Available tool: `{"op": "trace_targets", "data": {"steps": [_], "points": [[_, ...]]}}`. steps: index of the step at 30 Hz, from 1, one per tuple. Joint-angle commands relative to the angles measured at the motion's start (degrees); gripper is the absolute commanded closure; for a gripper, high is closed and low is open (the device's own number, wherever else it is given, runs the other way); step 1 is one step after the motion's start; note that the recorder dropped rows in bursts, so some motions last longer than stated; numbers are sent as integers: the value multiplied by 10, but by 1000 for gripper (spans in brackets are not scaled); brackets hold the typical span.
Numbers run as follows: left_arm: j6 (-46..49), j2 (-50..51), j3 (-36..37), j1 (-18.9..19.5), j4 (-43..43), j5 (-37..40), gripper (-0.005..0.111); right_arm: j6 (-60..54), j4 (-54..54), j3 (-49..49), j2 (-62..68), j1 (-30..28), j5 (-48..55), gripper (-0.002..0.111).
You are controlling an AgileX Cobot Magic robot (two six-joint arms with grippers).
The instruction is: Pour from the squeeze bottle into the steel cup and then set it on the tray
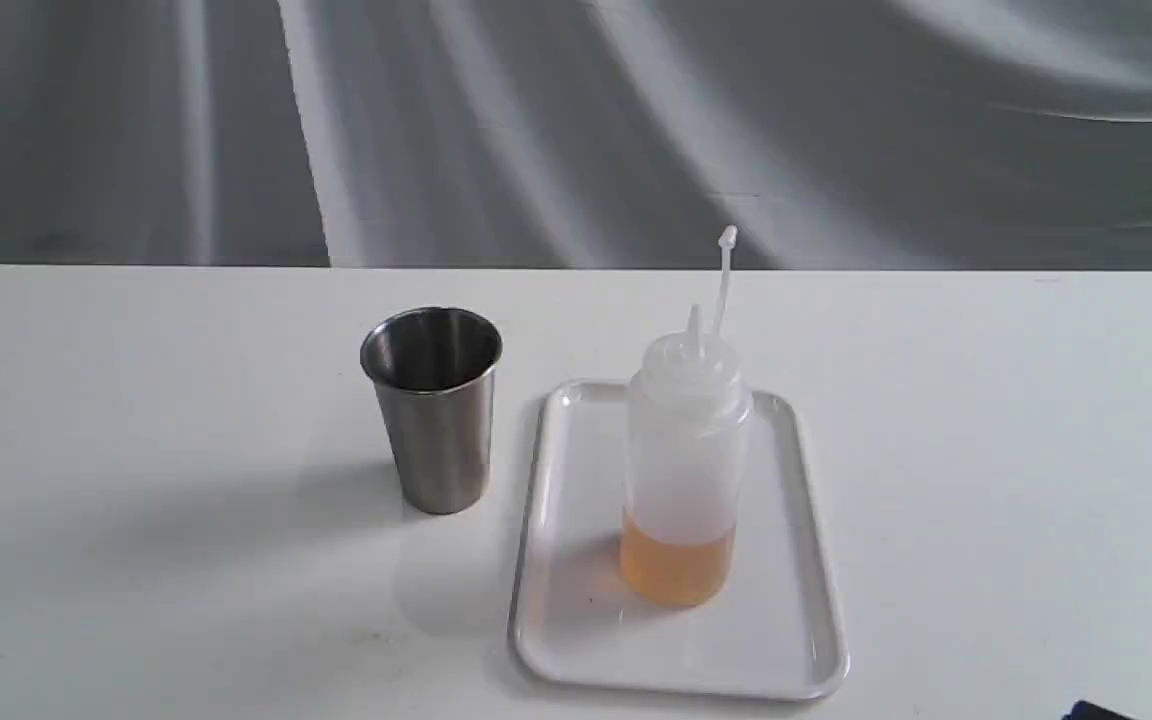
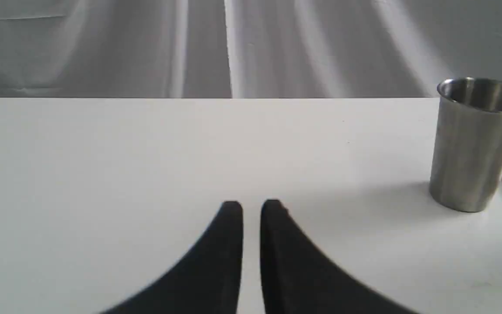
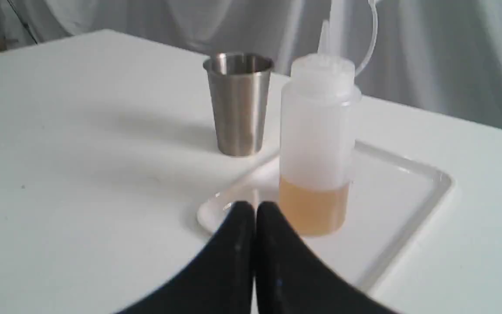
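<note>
The squeeze bottle (image 1: pixel 684 450) stands upright on the white tray (image 1: pixel 576 620), amber liquid filling its bottom part and its cap strap sticking up. Left of the tray, the steel cup (image 1: pixel 433 420) stands upright on the table. My right gripper (image 3: pixel 255 205) is shut and empty, high over the table just short of the tray (image 3: pixel 408 183), apart from the bottle (image 3: pixel 316 144) and with the cup (image 3: pixel 239 109) farther off. My left gripper (image 2: pixel 251 205) is shut with only a thin slit between its fingers, holding nothing, well away from the cup (image 2: pixel 473 148).
The white table (image 1: pixel 136 500) ends at a far edge with grey draped cloth (image 1: pixel 576 120) behind it. A dark bit of an arm shows at the bottom right corner of the exterior view.
</note>
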Motion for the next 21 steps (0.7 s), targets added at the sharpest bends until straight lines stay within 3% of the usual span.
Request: {"op": "trace_targets", "data": {"steps": [1, 7, 21], "points": [[-2, -1, 3, -1, 0, -4, 98, 2, -1, 2, -3, 1, 52, 108], [-2, -1, 3, -1, 0, -4, 98, 1, -1, 2, -3, 1, 134, 108], [-1, -1, 3, -1, 0, -4, 98, 3, -1, 2, -69, -16, 137, 108]]}}
